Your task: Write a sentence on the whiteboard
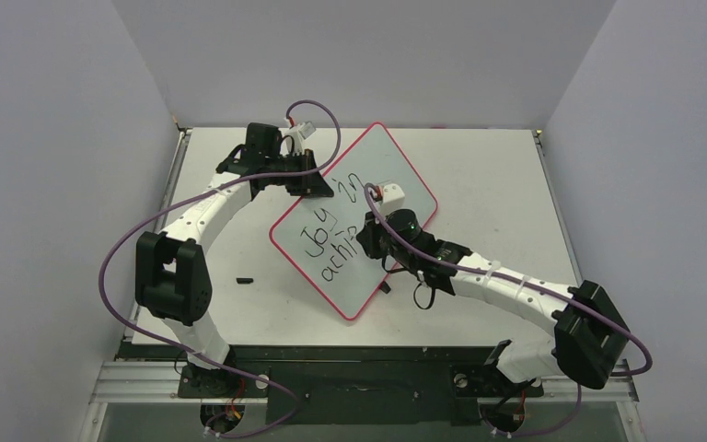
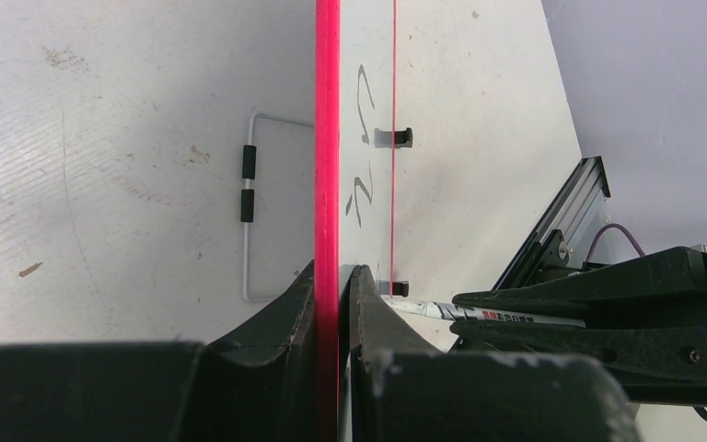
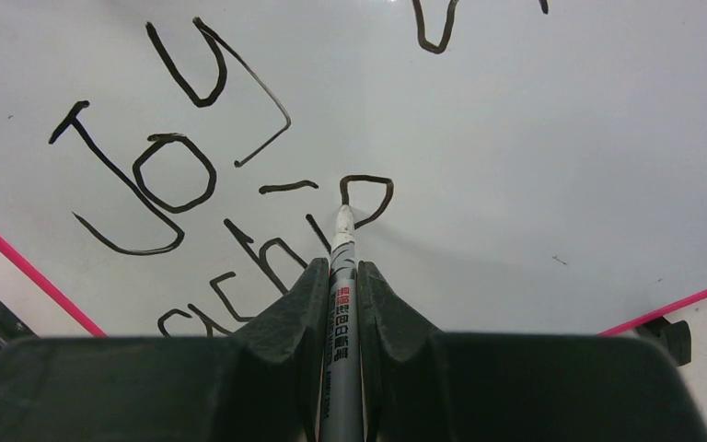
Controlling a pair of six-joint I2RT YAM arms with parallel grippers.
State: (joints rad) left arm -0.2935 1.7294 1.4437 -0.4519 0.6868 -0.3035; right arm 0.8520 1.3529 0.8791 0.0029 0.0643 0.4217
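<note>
The whiteboard [image 1: 388, 170] lay turned corner-on near the middle of the table [image 1: 488, 184], between the two arms. The left gripper [image 2: 336, 272] was clenched on the board's red rim at its far-left edge. The right gripper [image 3: 341, 272] was clamped on a white-barrelled marker [image 3: 342, 304], whose tip touched the board at an unfinished letter. The sentence [image 1: 331, 235] read "Joy in" above "achi".
</note>
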